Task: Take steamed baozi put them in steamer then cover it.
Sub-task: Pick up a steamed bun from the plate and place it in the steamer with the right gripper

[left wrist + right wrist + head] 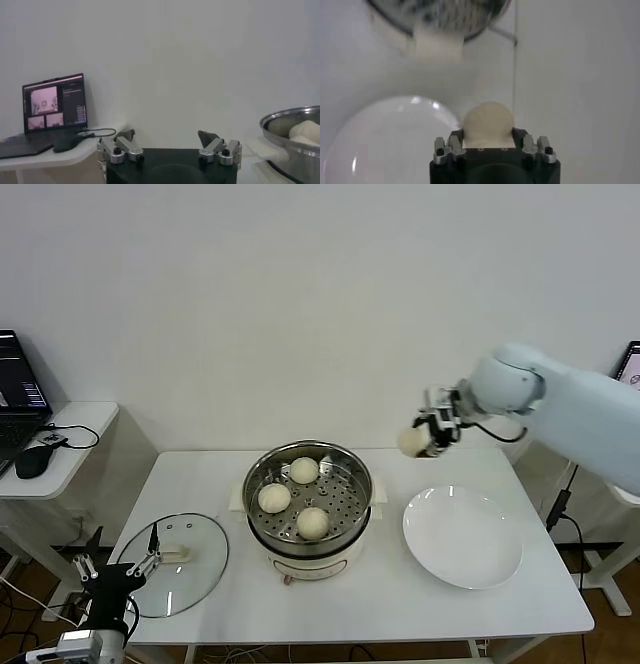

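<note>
The steamer, a shiny steel pot on a white base, stands mid-table with three cream baozi on its perforated tray. My right gripper hovers to the right of the pot, above the table's back edge, shut on a fourth baozi. The right wrist view has that baozi wedged between the jaws of the right gripper. The cover, a glass lid with a white handle, lies flat at the table's front left. My left gripper waits open just beside the lid, and the left wrist view shows the left gripper holding nothing.
A white plate with nothing on it lies right of the steamer and shows to the left of the held bun in the right wrist view. A side table at far left carries a laptop and a mouse.
</note>
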